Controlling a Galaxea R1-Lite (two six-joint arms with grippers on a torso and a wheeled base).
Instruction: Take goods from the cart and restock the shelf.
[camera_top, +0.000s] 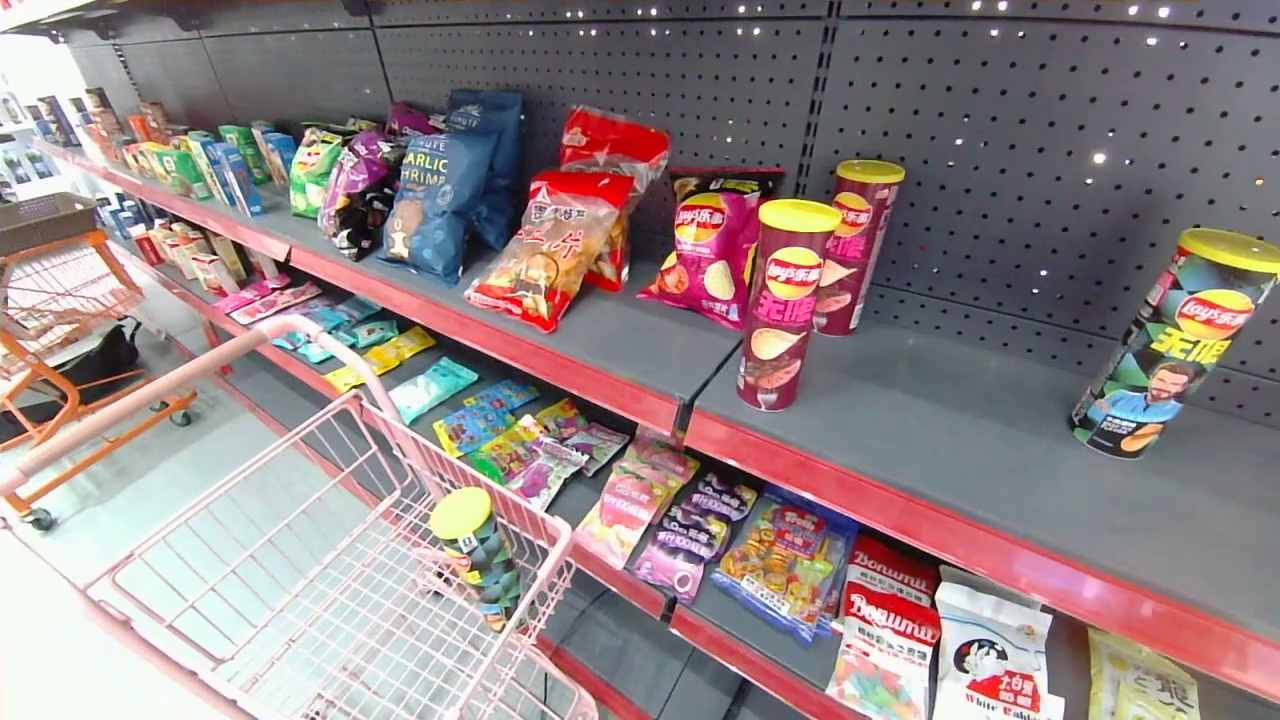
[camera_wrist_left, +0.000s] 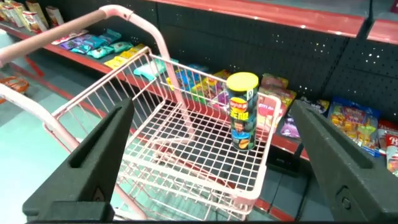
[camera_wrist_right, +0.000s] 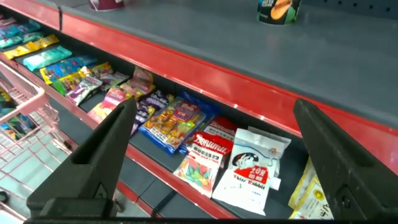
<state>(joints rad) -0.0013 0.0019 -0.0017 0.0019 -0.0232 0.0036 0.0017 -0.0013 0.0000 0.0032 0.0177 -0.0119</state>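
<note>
Yellow-lidded can (camera_wrist_left: 242, 112) stands upright in the far corner of the pink cart (camera_wrist_left: 102, 84), beside the shelf (camera_top: 980, 450). It is framed between the spread fingers of the left pincer (camera_wrist_left: 211, 109), which is well apart from it. The right pincer (camera_wrist_right: 214, 109), likewise open, faces the snack bags (camera_wrist_right: 177, 121) on the lower shelf. The cart wires partly screen the can's base.

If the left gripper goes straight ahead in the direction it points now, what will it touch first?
Probably the can standing in the pink cart; the open left gripper points at it, though depth is unclear.
</note>
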